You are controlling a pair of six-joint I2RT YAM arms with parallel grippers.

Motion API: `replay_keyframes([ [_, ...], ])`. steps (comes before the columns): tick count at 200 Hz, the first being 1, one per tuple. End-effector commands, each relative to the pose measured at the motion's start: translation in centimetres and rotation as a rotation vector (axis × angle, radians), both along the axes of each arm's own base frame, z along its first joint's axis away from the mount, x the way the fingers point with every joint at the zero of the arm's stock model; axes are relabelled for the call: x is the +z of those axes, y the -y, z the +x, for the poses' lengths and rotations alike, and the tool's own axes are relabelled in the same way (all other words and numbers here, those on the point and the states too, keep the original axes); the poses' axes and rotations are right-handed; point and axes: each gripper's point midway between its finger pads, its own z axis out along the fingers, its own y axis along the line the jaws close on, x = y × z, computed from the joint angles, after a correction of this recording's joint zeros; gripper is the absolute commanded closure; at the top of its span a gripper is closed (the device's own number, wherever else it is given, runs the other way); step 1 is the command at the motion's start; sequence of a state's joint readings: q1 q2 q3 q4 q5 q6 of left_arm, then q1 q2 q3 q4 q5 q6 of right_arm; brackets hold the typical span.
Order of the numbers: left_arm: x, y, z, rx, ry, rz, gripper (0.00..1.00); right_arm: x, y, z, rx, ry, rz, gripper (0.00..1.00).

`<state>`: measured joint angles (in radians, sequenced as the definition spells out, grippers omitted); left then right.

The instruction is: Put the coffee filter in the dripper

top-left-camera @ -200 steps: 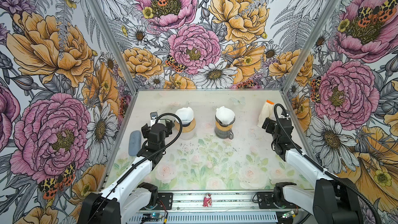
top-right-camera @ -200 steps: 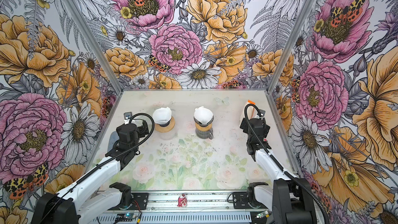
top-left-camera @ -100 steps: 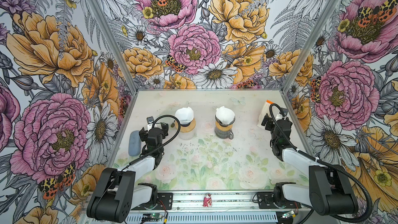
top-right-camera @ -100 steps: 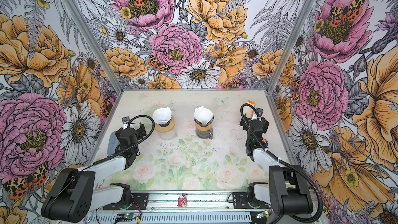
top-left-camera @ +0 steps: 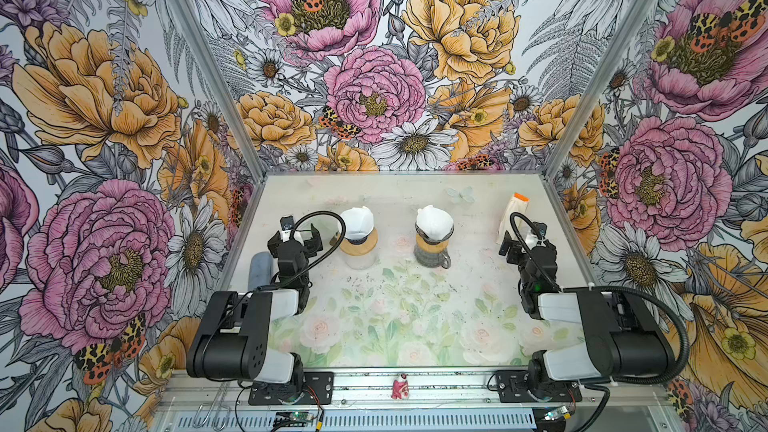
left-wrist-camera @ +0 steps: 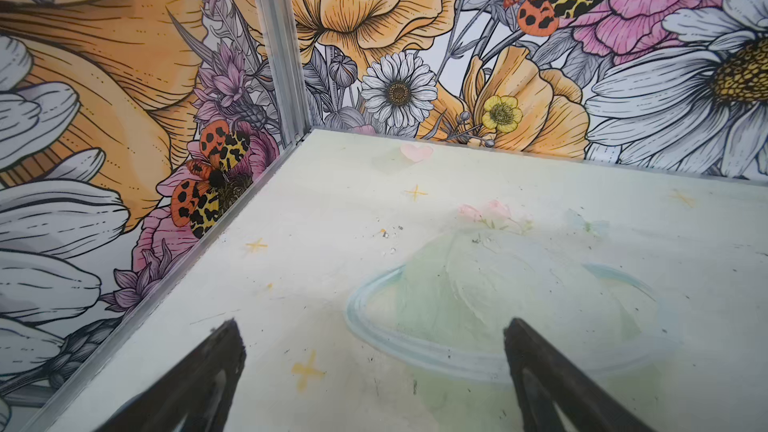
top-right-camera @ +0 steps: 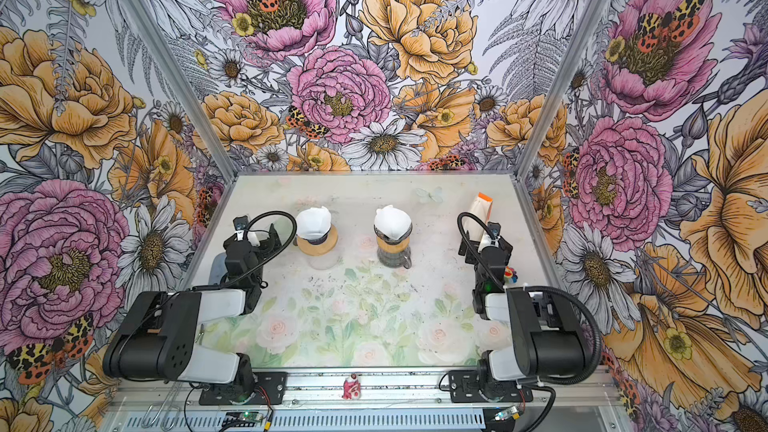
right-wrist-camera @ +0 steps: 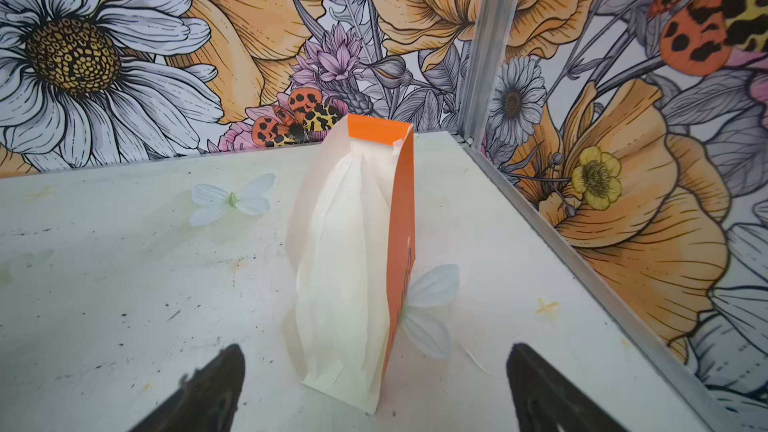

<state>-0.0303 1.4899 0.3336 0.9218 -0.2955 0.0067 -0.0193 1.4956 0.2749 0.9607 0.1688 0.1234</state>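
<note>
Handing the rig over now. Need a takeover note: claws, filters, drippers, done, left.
Claws: left claw open, empty, low near the left wall; right claw open, empty, facing the filter pack, not touching it.
Things: left dripper holds a white filter; right dripper holds a second filter.
Done: both drippers look loaded.
Left: likely nothing; maybe check the white filter, which looks crumpled.

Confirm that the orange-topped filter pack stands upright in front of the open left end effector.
Wrong arm. The orange-topped filter pack stands upright in front of the open right end effector, as the right wrist view shows.
</note>
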Motion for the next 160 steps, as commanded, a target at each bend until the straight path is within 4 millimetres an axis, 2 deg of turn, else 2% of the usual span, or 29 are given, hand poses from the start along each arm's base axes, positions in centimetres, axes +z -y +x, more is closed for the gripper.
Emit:
replay_keyframes([
  [1,0.5,0.4,0.0,-0.052,0.092,-0.024,0.01,1.6,-0.7,0.9,0.059,0.067,-0.008,0.01],
  [18,0.2,0.2,0.3,-0.046,0.062,-0.035,0.01,1.4,-1.3,1.2,0.095,0.064,-0.015,0.00],
  [40,-0.1,0.1,1.1,-0.037,0.017,-0.044,0.01,1.1,-0.6,2.0,0.055,0.021,-0.007,0.00],
  [88,0.0,0.0,1.1,-0.030,0.028,-0.037,0.01,1.0,0.5,2.0,-0.010,0.009,-0.002,0.01],
  [160,-0.1,0.3,1.2,-0.023,0.016,-0.018,0.01,0.9,0.5,2.0,-0.015,0.005,-0.005,0.01],
])
